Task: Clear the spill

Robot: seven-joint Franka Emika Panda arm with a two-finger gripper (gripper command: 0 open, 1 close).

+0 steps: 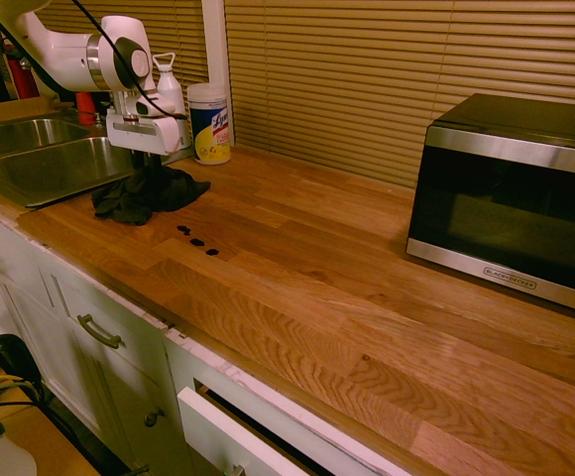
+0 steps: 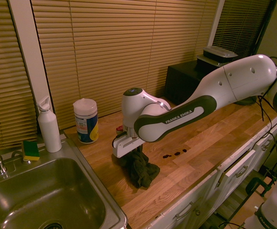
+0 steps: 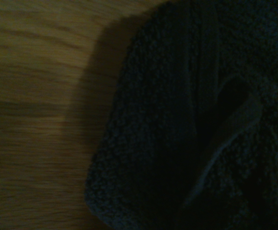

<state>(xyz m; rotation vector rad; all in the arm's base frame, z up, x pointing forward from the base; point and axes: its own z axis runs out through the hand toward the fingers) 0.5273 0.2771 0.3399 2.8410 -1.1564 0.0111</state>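
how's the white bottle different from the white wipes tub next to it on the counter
The slim white plastic bottle stands taller and narrower than the squat round white wipes canister. The bottle is plain white and ends in a cap with a carrying loop, while the canister carries a blue and yellow label under a flat lid. The bottle stands at the sink's edge; the canister stands on wood. Both stand upright by the blinds.

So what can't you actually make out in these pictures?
- Gripper fingers: buried in the dark cloth in both exterior views.
- Spill: a row of tiny dark spots; too small to tell what it is.
- Wrist view: dim and blurred, only cloth and wooden counter.
- Wipes canister label: too small to read fully.
- Microwave: cut off by the first exterior view's right edge.
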